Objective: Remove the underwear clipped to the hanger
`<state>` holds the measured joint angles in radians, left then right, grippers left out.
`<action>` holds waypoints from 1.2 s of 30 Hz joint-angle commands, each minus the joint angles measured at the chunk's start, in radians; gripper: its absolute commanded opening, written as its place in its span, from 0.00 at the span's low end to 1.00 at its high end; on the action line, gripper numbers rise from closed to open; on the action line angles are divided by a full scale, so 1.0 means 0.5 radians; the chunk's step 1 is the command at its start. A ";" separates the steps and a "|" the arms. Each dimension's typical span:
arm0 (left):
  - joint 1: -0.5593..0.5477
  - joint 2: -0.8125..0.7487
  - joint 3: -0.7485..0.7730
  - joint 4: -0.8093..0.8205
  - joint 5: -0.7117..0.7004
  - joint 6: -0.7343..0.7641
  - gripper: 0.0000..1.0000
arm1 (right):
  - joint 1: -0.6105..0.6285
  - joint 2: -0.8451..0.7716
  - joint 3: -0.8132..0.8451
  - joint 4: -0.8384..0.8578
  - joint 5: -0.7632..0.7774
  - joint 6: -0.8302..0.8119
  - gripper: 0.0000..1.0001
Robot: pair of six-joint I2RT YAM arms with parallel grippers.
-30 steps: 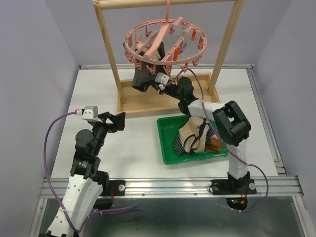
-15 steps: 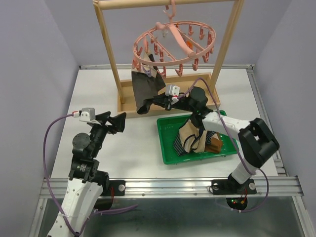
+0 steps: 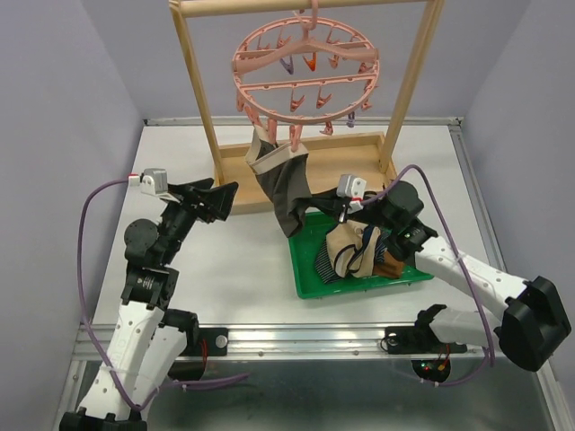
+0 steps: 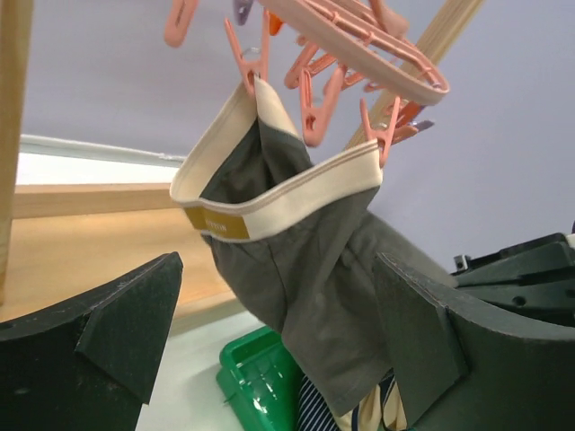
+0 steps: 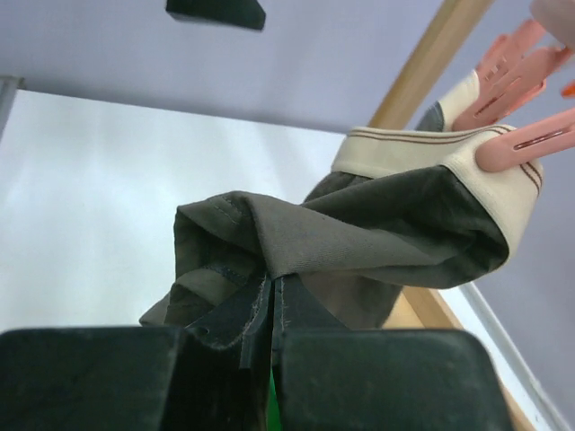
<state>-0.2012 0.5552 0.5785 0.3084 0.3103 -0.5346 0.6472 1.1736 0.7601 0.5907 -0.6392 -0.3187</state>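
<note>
You have bright, even light from above the table (image 3: 243, 260), with only soft, faint shadows on it. Its white top glares pale in the right wrist view. The top view is sharp; both wrist views look slightly soft.

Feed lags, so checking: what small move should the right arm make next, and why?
Probably tug the right gripper down toward the green plastic tray: it is shut on the dark brown, beige-waistband underwear, which two pink clips hold on the round pink hanger.
</note>
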 commanded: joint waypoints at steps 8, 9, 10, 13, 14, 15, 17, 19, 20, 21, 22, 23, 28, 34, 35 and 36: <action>-0.003 0.515 0.395 0.319 0.186 -0.078 0.93 | -0.076 -0.181 -0.146 -0.157 0.480 -0.016 0.00; -0.003 0.555 0.414 0.364 0.198 -0.099 0.91 | -0.079 -0.184 -0.149 -0.157 0.487 -0.016 0.01; -0.003 0.598 0.435 0.383 0.211 -0.145 0.89 | -0.079 -0.193 -0.158 -0.157 0.496 -0.013 0.01; -0.009 0.739 0.515 0.444 0.241 -0.176 0.87 | -0.079 -0.209 -0.182 -0.157 0.496 -0.010 0.00; -0.012 0.803 0.542 0.460 0.238 -0.176 0.87 | -0.082 -0.215 -0.189 -0.157 0.499 -0.010 0.00; -0.021 0.834 0.555 0.472 0.235 -0.170 0.87 | -0.083 -0.218 -0.192 -0.154 0.502 -0.007 0.01; -0.024 0.929 0.607 0.494 0.244 -0.146 0.87 | -0.082 -0.230 -0.201 -0.154 0.505 -0.001 0.00; -0.033 1.012 0.659 0.512 0.263 -0.130 0.87 | -0.083 -0.243 -0.213 -0.157 0.508 -0.001 0.00; -0.036 1.040 0.659 0.512 0.269 -0.115 0.87 | -0.083 -0.249 -0.216 -0.157 0.511 -0.004 0.00; -0.039 1.064 0.690 0.515 0.269 -0.094 0.87 | -0.083 -0.252 -0.228 -0.157 0.514 -0.004 0.01; -0.039 1.089 0.708 0.515 0.272 -0.078 0.87 | -0.086 -0.258 -0.238 -0.157 0.517 -0.004 0.00; -0.039 1.129 0.723 0.518 0.272 -0.066 0.87 | -0.089 -0.264 -0.244 -0.157 0.521 -0.004 0.00; -0.039 1.236 0.822 0.521 0.297 -0.014 0.87 | -0.092 -0.276 -0.275 -0.157 0.524 -0.004 0.01; -0.042 1.356 0.914 0.521 0.284 0.063 0.87 | -0.092 -0.267 -0.272 -0.157 0.514 -0.001 0.00; -0.042 1.387 0.929 0.521 0.287 0.084 0.87 | -0.095 -0.264 -0.272 -0.154 0.514 0.002 0.01; -0.042 1.405 0.953 0.521 0.300 0.094 0.87 | -0.095 -0.261 -0.268 -0.157 0.511 0.002 0.01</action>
<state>-0.2169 1.2411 0.9867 0.5022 0.4362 -0.5369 0.6079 1.0565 0.6403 0.4789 -0.3893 -0.3187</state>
